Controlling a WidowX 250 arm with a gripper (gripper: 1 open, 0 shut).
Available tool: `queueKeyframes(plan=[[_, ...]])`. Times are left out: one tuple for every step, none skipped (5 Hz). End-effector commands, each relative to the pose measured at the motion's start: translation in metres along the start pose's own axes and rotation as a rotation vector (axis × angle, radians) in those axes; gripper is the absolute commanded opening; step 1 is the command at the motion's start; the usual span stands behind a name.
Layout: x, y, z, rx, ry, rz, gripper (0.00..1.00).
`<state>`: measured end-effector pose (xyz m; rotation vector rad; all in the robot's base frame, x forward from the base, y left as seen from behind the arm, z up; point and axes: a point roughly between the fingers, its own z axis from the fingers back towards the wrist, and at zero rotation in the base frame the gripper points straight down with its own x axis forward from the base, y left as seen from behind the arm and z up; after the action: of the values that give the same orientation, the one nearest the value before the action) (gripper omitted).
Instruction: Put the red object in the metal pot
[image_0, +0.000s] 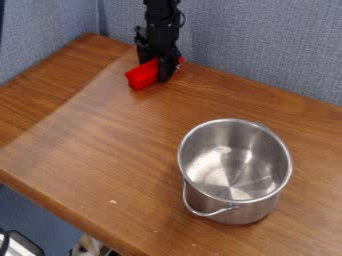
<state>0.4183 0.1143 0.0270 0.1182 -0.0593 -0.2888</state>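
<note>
At the table's (80, 120) far edge, the tool (164, 66) clamps the red object (143, 75); a straight lift first, then across to the metal pot (235, 170), seems wise.

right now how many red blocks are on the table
1. The red block lies at the far side of the wooden table, under the shut pincer; none shows inside the metal pot.
</note>
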Motion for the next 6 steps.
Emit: queueKeyframes(plan=[[-0.002,0.000,-0.002,0.016,0.010,-0.009,0.00],[-0.004,-0.003,-0.003,0.020,0.019,-0.002,0.00],[-0.012,-0.010,0.009,0.024,0.025,-0.005,0.00],[-0.020,-0.018,0.023,0.032,0.030,-0.013,0.00],[-0.025,-0.029,0.038,0.041,0.031,-0.030,0.00],[-0.025,-0.041,0.037,0.053,0.032,-0.029,0.00]])
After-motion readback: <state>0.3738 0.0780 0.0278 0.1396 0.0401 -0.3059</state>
